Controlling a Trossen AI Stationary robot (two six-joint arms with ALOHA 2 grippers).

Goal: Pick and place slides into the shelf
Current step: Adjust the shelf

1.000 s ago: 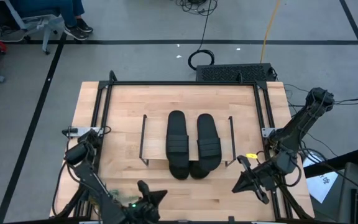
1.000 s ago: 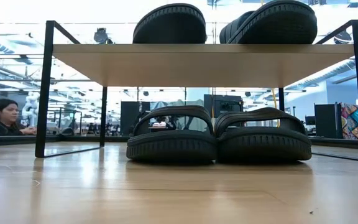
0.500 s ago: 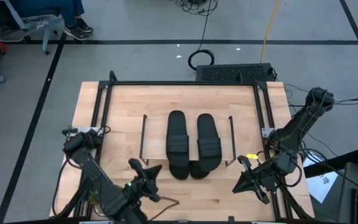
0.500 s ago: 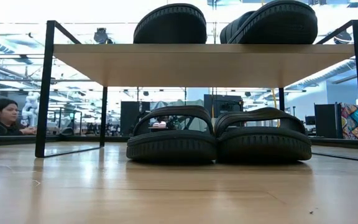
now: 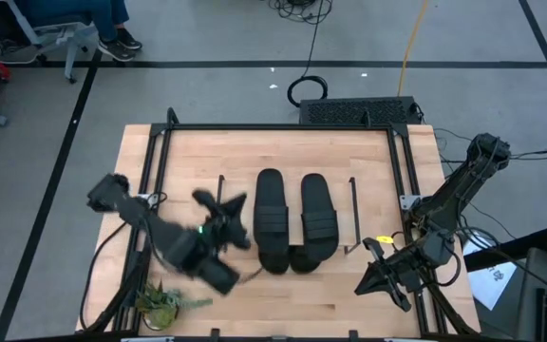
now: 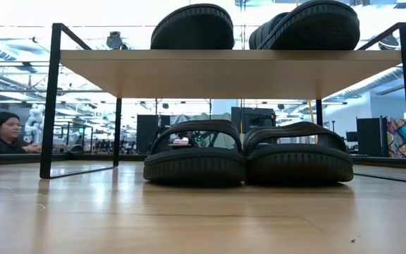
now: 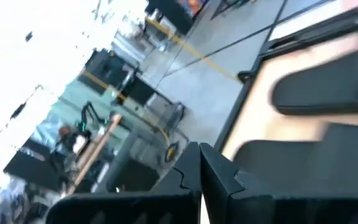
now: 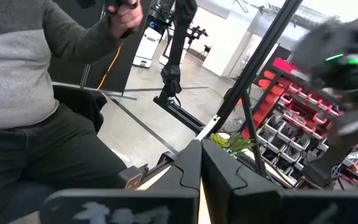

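Note:
The shelf (image 6: 231, 73) stands mid-table. Two black slides (image 5: 271, 214) (image 5: 318, 214) lie side by side, soles down, on its plank top (image 5: 292, 195). Two more slides (image 6: 194, 156) (image 6: 298, 156) lie under the plank, their near ends sticking out (image 5: 273, 258). My left gripper (image 5: 226, 211) hovers raised just left of the shelf, shut and holding nothing; its wrist view shows the shut fingers (image 7: 201, 165) with the top slides (image 7: 328, 93) beyond. My right gripper (image 5: 367, 282) waits shut above the near right corner, pointing toward the table's left.
A small green plant (image 5: 164, 302) lies at the near left corner. Black frame rails (image 5: 155, 180) run along the table's sides. A seated person (image 8: 36, 93) shows beyond the table in the right wrist view, another (image 6: 4, 130) behind the table in the low view.
My left gripper has risen from the table's near edge and swung toward the far edge, ending beside the shelf's left side; it has stayed shut. The plant it covered now shows. The slides have not moved.

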